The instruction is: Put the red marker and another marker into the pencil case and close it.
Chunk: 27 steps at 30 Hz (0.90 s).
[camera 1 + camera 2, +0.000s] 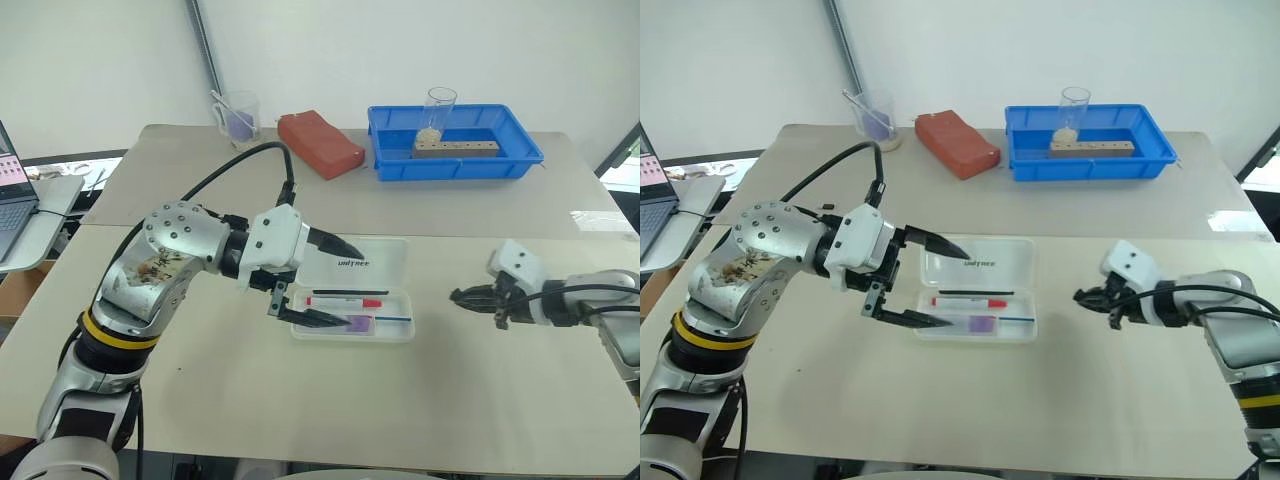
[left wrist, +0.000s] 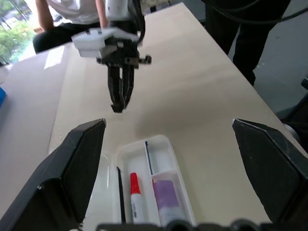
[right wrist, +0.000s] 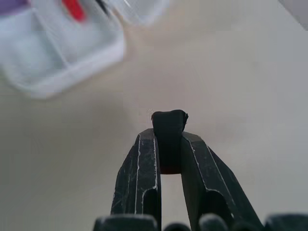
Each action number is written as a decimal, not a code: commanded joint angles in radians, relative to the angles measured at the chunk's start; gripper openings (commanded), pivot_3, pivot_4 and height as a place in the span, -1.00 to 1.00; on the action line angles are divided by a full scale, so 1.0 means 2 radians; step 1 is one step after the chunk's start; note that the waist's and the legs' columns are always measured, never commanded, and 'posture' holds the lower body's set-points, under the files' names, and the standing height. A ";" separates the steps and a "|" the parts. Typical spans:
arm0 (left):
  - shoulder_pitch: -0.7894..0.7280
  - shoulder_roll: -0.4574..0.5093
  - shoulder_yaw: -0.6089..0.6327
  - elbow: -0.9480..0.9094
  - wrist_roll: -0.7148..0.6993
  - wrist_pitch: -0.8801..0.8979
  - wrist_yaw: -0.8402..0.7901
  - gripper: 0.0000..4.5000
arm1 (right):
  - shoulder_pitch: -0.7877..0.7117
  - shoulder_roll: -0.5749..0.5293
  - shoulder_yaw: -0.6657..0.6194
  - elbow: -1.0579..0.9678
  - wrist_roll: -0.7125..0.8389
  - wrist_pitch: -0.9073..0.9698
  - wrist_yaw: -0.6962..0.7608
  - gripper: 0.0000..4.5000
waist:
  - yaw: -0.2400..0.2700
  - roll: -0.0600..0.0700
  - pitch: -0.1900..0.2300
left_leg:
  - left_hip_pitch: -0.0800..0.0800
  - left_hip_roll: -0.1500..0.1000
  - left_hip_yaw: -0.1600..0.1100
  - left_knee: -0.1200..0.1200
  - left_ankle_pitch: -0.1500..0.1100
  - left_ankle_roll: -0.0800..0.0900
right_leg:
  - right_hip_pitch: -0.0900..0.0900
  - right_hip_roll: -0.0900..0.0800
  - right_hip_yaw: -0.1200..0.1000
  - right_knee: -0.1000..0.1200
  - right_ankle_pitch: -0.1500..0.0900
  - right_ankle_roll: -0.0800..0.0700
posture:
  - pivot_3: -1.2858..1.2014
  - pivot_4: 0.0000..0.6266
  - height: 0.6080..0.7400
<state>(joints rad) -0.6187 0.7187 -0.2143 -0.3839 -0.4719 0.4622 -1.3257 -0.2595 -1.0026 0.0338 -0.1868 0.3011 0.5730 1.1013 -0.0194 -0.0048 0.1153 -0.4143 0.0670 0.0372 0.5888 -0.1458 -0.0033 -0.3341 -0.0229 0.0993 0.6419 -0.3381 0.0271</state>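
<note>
Pencil case (image 1: 352, 301): white translucent, lid open, flat on table; red marker (image 1: 345, 301) lies inside lengthwise; purple highlighter (image 1: 357, 323) beside it, apparently in the adjacent compartment.

Markers (image 2: 135, 192) in open pencil case (image 2: 159, 192)

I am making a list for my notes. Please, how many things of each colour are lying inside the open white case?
Red and white: 1, the red marker
Purple: 1, the highlighter
Black: 1, a thin pen
Blue: 1, a thin pen
Total: 4 in the pencil case
</note>
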 commanded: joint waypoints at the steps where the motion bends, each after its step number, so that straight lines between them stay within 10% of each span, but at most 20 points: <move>1: 0.021 0.025 -0.018 -0.008 0.018 -0.011 -0.020 1.00 | -0.030 0.011 0.017 -0.074 0.022 0.036 0.000 -0.90 | 0.000 0.000 0.000 | 0.000 0.000 0.000 0.000 0.000 0.000 | 0.000 0.000 0.000 0.000 0.000 0.000 | 0.03 -0.52 1.00; 17: 0.049 0.036 -0.026 -0.027 0.029 -0.017 -0.011 1.00 | -0.036 0.031 0.108 -0.106 -0.025 0.028 0.004 -0.90 | 0.007 -0.001 0.001 | 0.000 0.000 0.000 0.000 0.000 0.000 | 0.000 -0.001 0.000 0.000 0.000 0.000 | 0.03 -0.52 1.00; 27: 0.011 0.035 -0.012 0.002 0.024 0.021 0.005 1.00 | -0.042 0.041 0.058 -0.116 0.006 0.053 -0.011 0.77 | 0.007 -0.001 0.001 | 0.000 0.000 0.000 0.000 0.000 0.000 | 0.000 -0.001 0.000 0.000 0.000 0.000 | 0.03 -0.52 1.00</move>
<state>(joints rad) -0.5731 0.7826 -0.2729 -0.3830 -0.4131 0.4889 -1.3291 -0.3223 -0.9200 0.2077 -0.3846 0.2886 0.6681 1.0885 -0.0055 -0.0065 0.1165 -0.4153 0.0665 0.0371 0.5894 -0.1458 -0.0034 -0.3349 -0.0239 0.0985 0.6421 -0.3385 0.0264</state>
